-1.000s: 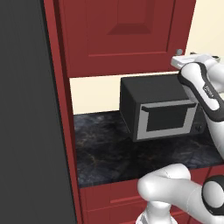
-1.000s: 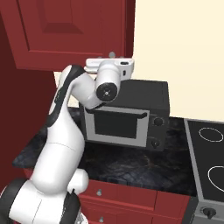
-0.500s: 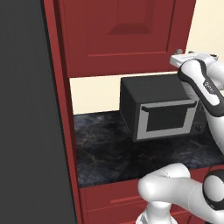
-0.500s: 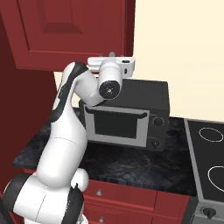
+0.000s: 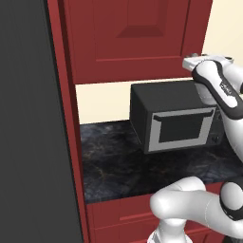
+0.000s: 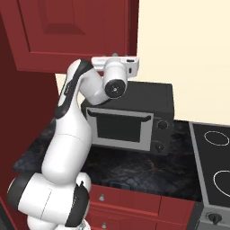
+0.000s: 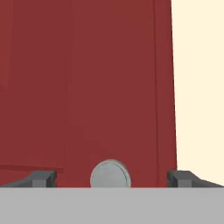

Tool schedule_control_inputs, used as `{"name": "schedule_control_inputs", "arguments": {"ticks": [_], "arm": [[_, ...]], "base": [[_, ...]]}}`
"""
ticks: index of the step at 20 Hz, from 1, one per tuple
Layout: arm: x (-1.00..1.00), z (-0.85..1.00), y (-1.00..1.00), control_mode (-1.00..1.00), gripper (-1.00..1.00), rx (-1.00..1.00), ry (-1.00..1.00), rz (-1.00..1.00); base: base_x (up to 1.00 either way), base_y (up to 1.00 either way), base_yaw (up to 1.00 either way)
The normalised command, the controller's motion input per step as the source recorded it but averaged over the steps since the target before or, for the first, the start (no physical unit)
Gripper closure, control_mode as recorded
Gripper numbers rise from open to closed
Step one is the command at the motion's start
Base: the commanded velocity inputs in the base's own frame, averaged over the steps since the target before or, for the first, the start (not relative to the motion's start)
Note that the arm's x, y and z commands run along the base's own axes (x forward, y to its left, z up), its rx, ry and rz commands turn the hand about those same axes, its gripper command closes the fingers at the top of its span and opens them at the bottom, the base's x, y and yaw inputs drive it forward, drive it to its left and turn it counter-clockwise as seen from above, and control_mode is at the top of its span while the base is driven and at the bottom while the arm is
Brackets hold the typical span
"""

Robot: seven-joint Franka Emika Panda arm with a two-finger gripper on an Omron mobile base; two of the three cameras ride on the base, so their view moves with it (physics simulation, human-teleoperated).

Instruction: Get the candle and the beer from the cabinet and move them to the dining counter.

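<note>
the cabinet (image 5: pixel 128 42) is shut, its raised-panel door closed above the microwave (image 5: pixel 175 118), so the candle and the beer are presumably inside; neither can be seen from here. the arm is raised to the door's lower corner, hand level with the door's bottom edge and just over the microwave top. in the hand view the end effector (image 7: pixel 111 178) is released, fingers spread wide with nothing between them, and the round grey knob (image 7: pixel 110 174) sits centred between the tips against the red door face. judgement: the hand is lined up this way to take the knob and pull the door open; it is close but i cannot tell if it touches. the black marble tabletop (image 5: pixel 114 161) under the microwave carries nothing else.
</note>
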Motion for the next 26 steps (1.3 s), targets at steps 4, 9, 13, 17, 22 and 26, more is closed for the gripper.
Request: {"name": "schedule_control_inputs", "arguments": {"ticks": [4, 9, 13, 17, 22, 26], "arm": [[0.21, 0.00, 0.00, -1.00, -1.00, 0.00, 0.00, 0.02], [0.21, 0.00, 0.00, -1.00, -1.00, 0.00, 0.00, 0.02], [0.11, 0.00, 0.00, -1.00, -1.00, 0.00, 0.01, 0.01], [0.01, 0.00, 0.00, -1.00, 1.00, 0.00, 0.00, 0.00], [0.00, 0.00, 0.00, -1.00, 1.00, 0.00, 0.00, 0.00], [0.00, 0.00, 0.00, -1.00, 1.00, 0.00, 0.00, 0.00]], "base": [[0.00, 0.00, 0.00], [0.00, 0.00, 0.00], [0.00, 0.00, 0.00], [0.00, 0.00, 0.00], [0.00, 0.00, 0.00], [0.00, 0.00, 0.00]]}}
